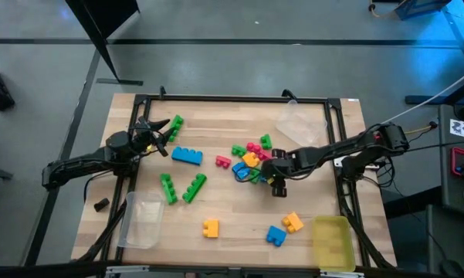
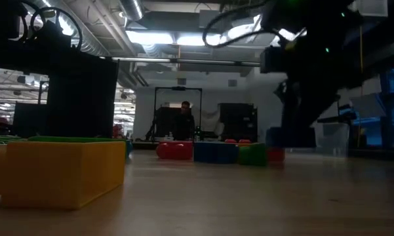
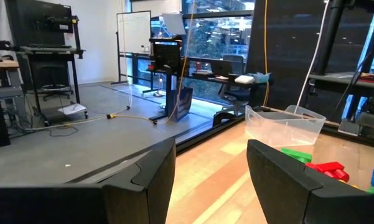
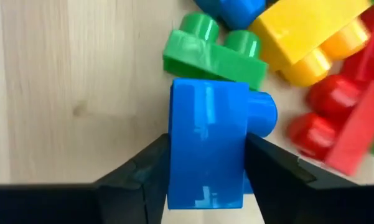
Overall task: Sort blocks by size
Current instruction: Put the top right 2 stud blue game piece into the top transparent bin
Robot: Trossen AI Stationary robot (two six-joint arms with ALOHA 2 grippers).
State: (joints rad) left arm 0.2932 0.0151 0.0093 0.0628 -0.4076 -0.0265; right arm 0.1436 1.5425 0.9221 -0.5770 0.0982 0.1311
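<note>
Squeezing a small blue plastic brick (image 4: 206, 143) in the middle pile, the right gripper (image 4: 206, 171) is clamped on it. The left gripper (image 3: 210, 180) is held apart, empty, near the table's (image 1: 239, 232) left side.

Count, top-down. Long green blocks (image 1: 194, 188) ×3. Long blue block (image 1: 187, 156) ×1. Lone red block (image 1: 222, 162) ×1. Away from pile, near front edge: yellow-orange blocks (image 1: 210, 228) ×2, small blue block (image 1: 276, 235) ×1. Central pile, min. count: small green blocks (image 1: 265, 141) ×2, red blocks (image 1: 253, 147) ×2, yellow-orange block (image 1: 251, 160) ×1, blue block (image 1: 241, 171) ×1; pieces overlap, exact no. can't tell. Clear trays (image 1: 301, 123) ×2. Yellow tray (image 1: 332, 241) ×1.
</note>
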